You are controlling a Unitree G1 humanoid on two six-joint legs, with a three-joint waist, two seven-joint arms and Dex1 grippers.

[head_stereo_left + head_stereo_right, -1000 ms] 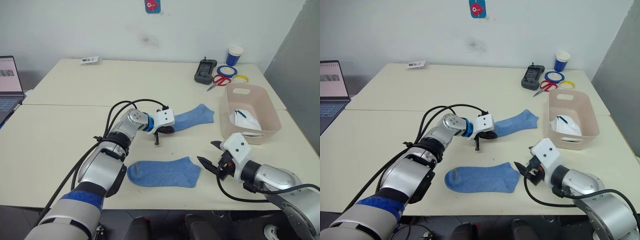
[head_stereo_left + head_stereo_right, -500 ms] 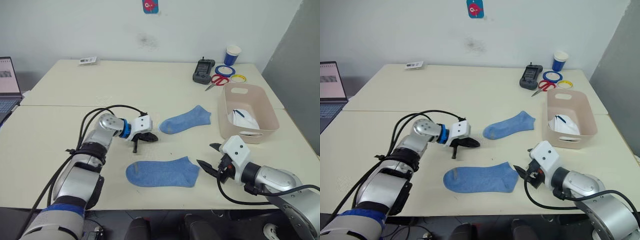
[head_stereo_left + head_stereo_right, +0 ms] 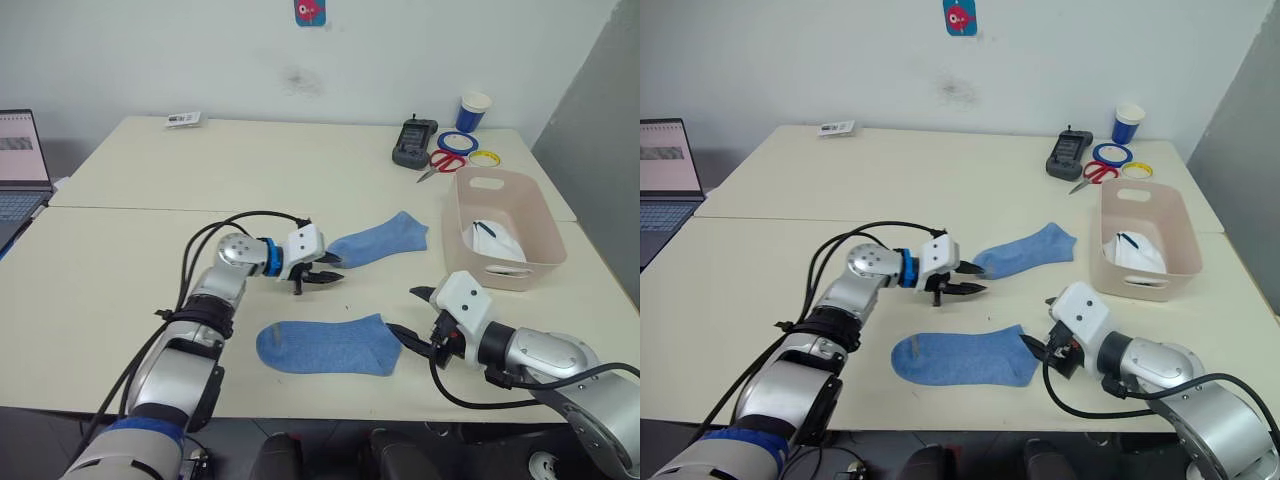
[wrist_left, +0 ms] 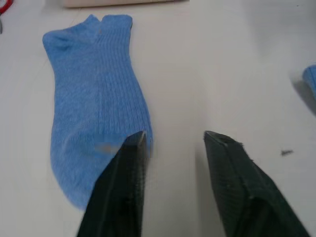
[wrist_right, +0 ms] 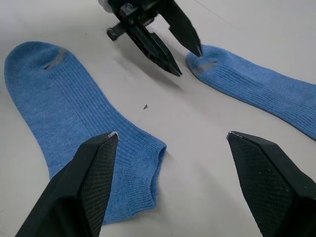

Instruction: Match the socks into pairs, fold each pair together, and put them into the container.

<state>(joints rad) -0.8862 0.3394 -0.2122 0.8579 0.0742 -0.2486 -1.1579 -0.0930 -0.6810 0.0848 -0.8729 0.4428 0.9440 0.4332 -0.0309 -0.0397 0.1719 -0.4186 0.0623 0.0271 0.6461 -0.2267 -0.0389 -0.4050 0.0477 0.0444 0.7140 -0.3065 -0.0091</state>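
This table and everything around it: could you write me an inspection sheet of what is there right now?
Surface: pale table, two tops pushed together.
Job's things: far light blue sock and near light blue sock lie flat, apart; pink-beige bin at right holds white cloth.
Clutter: scissors, tape rolls, black device, paper cup, small card.
Grippers: left gripper open at the far sock's toe; right gripper open at the near sock's cuff.
Cables: black cables loop along the left arm.
Surroundings: laptop at left, sticker on the white wall.
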